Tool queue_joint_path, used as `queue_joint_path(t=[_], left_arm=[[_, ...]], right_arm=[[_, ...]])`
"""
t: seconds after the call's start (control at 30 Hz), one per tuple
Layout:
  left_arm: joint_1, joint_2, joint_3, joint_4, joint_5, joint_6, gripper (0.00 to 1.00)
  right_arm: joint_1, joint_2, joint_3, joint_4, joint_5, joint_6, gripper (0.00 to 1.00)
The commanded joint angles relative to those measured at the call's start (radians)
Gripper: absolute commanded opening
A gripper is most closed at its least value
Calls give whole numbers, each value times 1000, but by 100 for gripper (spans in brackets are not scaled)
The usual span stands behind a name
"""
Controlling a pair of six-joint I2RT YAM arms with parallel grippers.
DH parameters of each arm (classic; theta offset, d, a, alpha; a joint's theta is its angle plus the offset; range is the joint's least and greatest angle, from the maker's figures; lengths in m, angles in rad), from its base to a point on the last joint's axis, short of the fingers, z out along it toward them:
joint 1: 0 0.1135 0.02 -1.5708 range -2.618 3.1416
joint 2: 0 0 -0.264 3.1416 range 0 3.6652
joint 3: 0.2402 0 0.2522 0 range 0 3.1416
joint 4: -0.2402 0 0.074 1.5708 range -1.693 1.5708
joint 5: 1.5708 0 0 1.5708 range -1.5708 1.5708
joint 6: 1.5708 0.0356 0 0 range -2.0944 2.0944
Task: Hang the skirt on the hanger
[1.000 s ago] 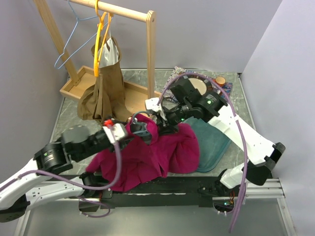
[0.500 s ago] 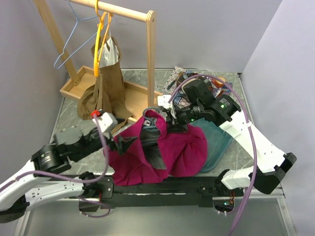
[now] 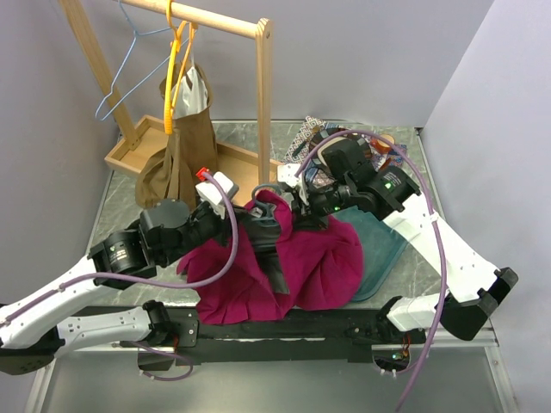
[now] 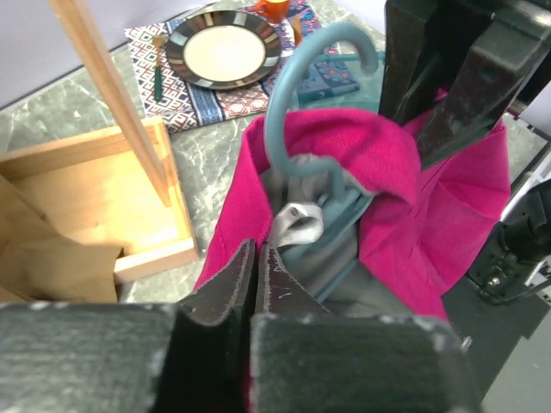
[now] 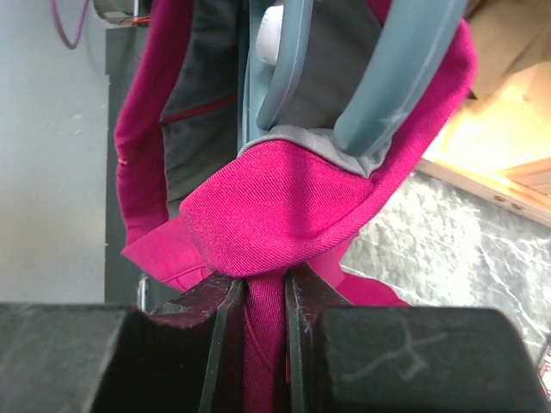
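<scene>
Looking down from high behind; in tight from both wrists, opposite sides, sharing skirt [image 3: 320, 258] and hanger [image 4: 288, 67].

Skirt [image 3: 320, 258]: magenta, grey lining. Hanger [image 4: 275, 103] inside it: dull teal. Far-left garment [image 3: 185, 163]: brown, on orange hanger [image 3: 171, 79]. Far placemat [image 4: 202, 103]: blue-red-white geometric print. Plate [image 4: 224, 50]: cream, dark striped rim.

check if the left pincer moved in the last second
yes, the left pincer, pinching the skirt, shifted toward the wooden rack's tray, away from the near edge

Pale lilac walls [image 3: 362, 60], grey marbled tabletop [image 3: 116, 202]
</scene>
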Motion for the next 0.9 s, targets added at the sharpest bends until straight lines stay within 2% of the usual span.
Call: queue_joint_path(t=[0.0, 0.2, 0.37, 0.6, 0.63, 0.7, 0.73, 0.77, 0.83, 0.87], left_arm=[[3, -37, 40, -19, -43, -6, 1], [1, -165, 34, -37, -118, -19, 1], [3, -239, -4, -48, -104, -52, 1], [1, -212, -6, -60, 163, -42, 1], [3, -206, 6, -60, 243, -29, 4], [1, -200, 25, -48, 284, -23, 9], [1, -198, 48, -47, 337, -19, 14], [3, -198, 58, -51, 376, -13, 30], [1, -195, 87, -79, 448, 12, 49], [3, -186, 101, -99, 544, 33, 66]], right_arm=[[-36, -71, 2, 78, -6, 8, 0], [-98, -120, -40, 80, -28, -22, 0], [-114, -137, -57, 80, -35, -33, 0], [-122, -131, -21, 63, -22, -41, 0], [-123, -131, -20, 61, -20, -42, 0], [-123, -129, -18, 63, -25, -38, 0], [-123, -129, -17, 64, -22, -36, 0], [-125, -126, -14, 63, -20, -38, 0], [-125, -124, -6, 57, -19, -41, 0], [-125, -126, 2, 54, -20, -47, 0]])
